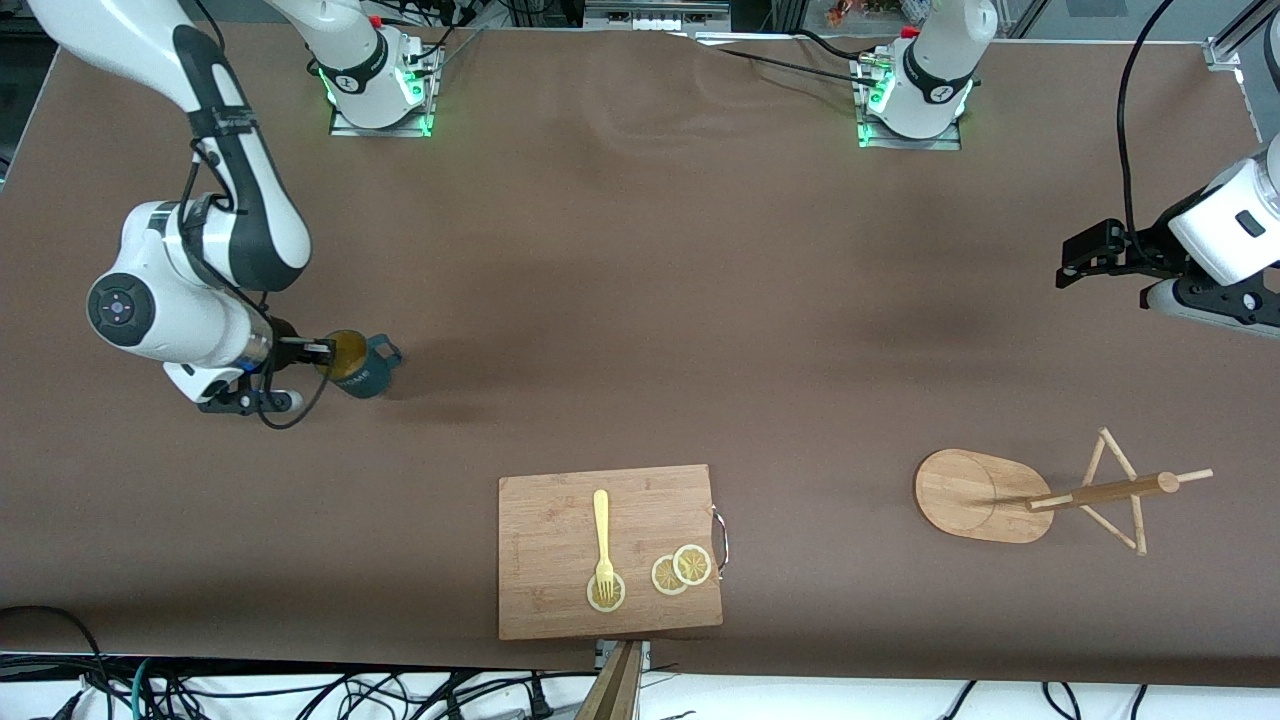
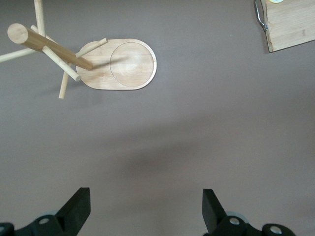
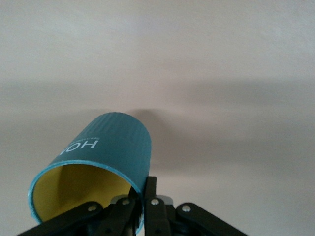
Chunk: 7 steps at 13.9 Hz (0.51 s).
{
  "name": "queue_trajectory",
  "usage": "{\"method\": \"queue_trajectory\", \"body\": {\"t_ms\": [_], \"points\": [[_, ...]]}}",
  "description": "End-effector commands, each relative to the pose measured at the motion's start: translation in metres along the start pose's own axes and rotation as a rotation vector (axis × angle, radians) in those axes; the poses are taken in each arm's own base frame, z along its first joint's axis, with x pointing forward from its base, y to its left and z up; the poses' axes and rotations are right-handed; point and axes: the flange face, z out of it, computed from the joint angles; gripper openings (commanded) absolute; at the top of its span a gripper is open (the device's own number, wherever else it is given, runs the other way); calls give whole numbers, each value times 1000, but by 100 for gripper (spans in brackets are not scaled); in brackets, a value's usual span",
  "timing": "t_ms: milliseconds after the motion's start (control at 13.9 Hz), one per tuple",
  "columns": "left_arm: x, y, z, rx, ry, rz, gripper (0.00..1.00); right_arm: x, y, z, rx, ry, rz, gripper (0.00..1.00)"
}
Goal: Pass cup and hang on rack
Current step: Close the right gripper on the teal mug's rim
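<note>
One table [image 1: 640, 300], brown-covered. One cutting board [image 1: 560, 530] at the edge nearest the front camera, carrying one fork [image 1: 601, 535] and three lemon slices [image 1: 692, 564]. One rack [image 1: 985, 495] toward my left arm's end: oval base, post, thin pegs. One cup [image 1: 362, 366], teal with a yellow inside, toward my right arm's end.

My right gripper [image 1: 322, 353] is clamped on the cup's rim, one finger inside and one outside, the cup tipped with its mouth toward the wrist and its handle pointing away. My left gripper [image 2: 146, 209] waits in the air above bare table near the rack, jaws wide apart, holding nothing.
</note>
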Motion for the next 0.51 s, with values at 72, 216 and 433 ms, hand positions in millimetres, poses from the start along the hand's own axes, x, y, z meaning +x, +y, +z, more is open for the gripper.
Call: {"method": "queue_trajectory", "body": {"t_ms": [72,216,433], "points": [[9,5,5,22,-14,-19,100,8,-106,-19,1,11,120,0],[10,8,5,24,-13,-14,100,1,-178,-26,77,9,242,0],[9,12,4,24,-15,-6,100,-23,-281,-23,109,13,369,0]]}}
